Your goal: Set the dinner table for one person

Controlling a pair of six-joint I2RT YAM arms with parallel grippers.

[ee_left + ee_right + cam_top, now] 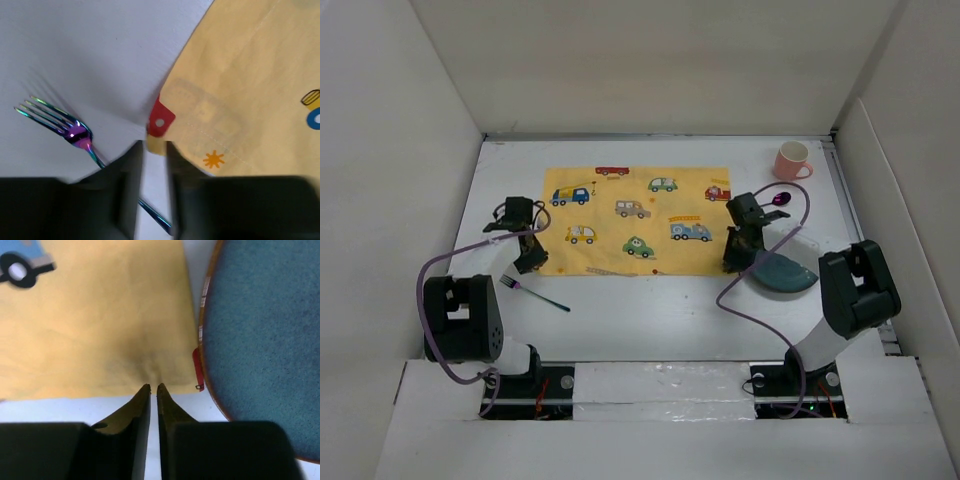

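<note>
Dinner table (650, 310) lies beneath; left gripper (155, 146) and right gripper (153, 388), both opening, are by the near edge of the mat (640, 190) at opposite ends.

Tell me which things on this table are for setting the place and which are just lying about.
For the job: dinner table, yellow mat, fork, blue plate, pink cup, purple spoon.
Just there: purple arm cables, pale wall panels.
</note>
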